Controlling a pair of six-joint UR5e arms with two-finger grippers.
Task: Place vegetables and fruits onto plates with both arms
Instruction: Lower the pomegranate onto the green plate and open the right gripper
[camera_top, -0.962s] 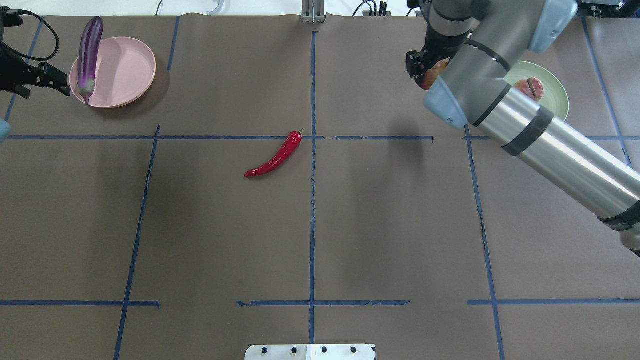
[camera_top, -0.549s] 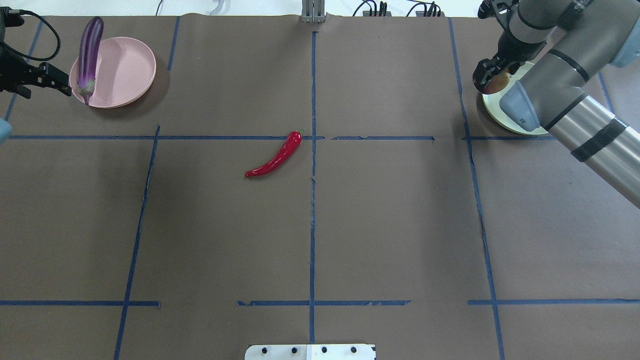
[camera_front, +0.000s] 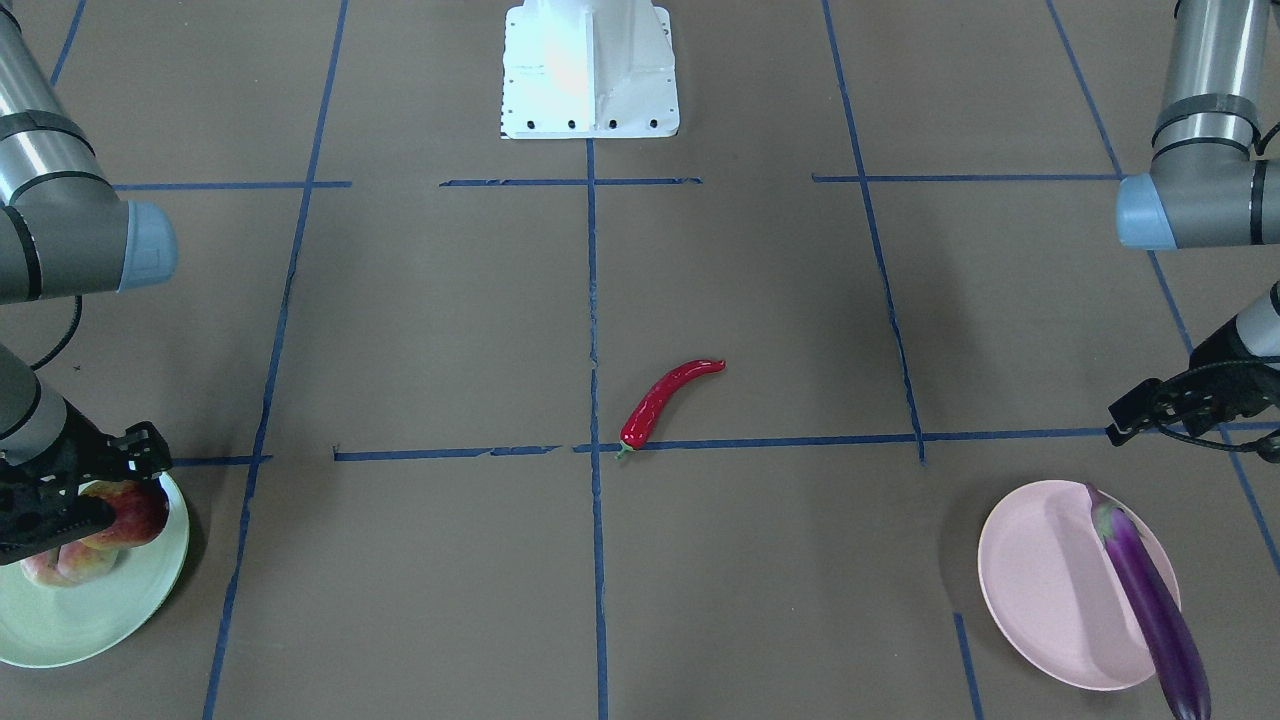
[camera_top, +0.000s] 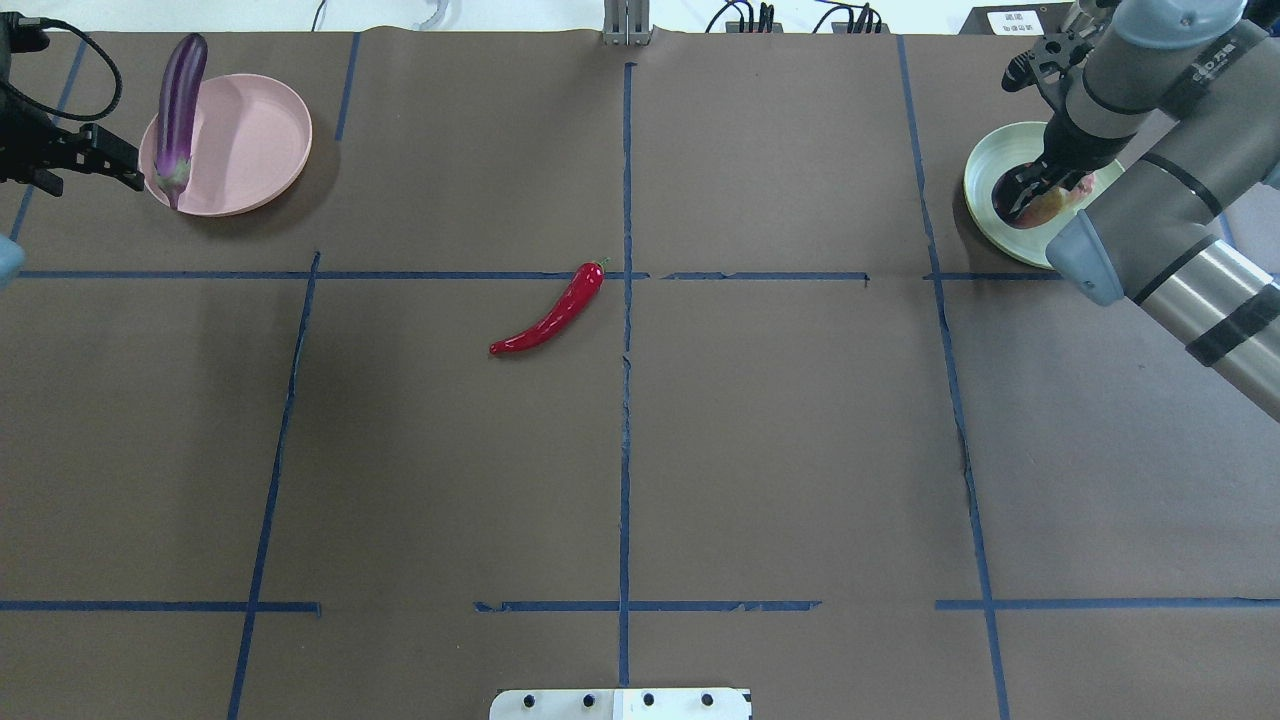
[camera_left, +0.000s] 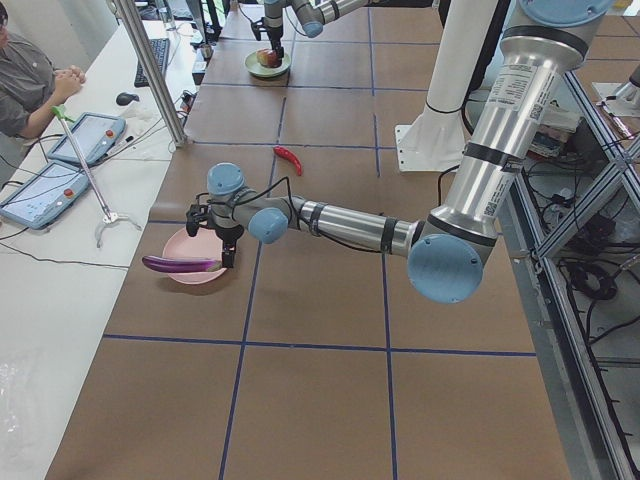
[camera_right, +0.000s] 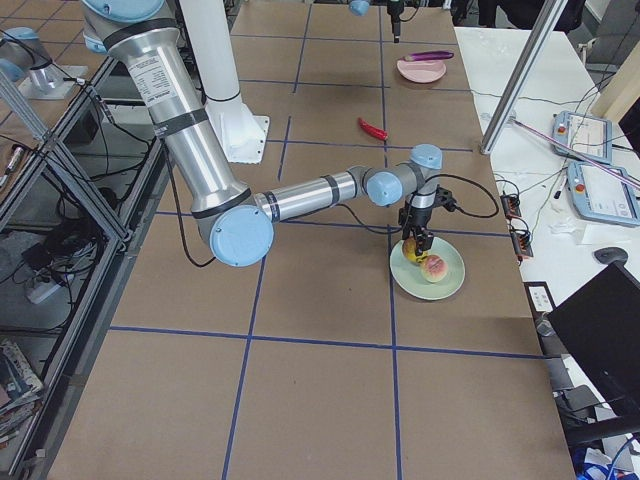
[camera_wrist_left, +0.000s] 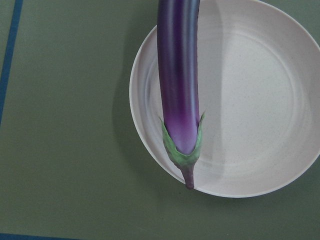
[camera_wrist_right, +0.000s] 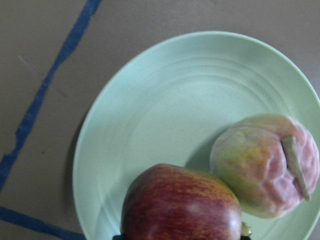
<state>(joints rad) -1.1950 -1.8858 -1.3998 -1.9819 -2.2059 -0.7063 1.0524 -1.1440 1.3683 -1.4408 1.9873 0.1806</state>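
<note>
The purple eggplant (camera_top: 180, 100) lies across the left rim of the pink plate (camera_top: 255, 140), its green cap (camera_wrist_left: 182, 147) inside the plate and its other end overhanging. My left gripper (camera_top: 125, 165) hangs open and empty just beside that plate. The red chili pepper (camera_top: 550, 318) lies on the table near the centre line. My right gripper (camera_front: 95, 485) is shut on the red-yellow fruit (camera_wrist_right: 180, 205), holding it low over the green plate (camera_wrist_right: 175, 110). The peach (camera_wrist_right: 265, 165) rests on that plate right beside the held fruit.
Brown paper with blue tape lines covers the table. The white robot base (camera_front: 588, 70) stands at the near middle edge. A person sits at a side table with tablets (camera_left: 90, 135) beyond the table's far edge.
My right arm carried the red-yellow fruit rightward, from left of the green plate to low over it, next to the peach. The left gripper barely shifted; eggplant and chili stayed put.
</note>
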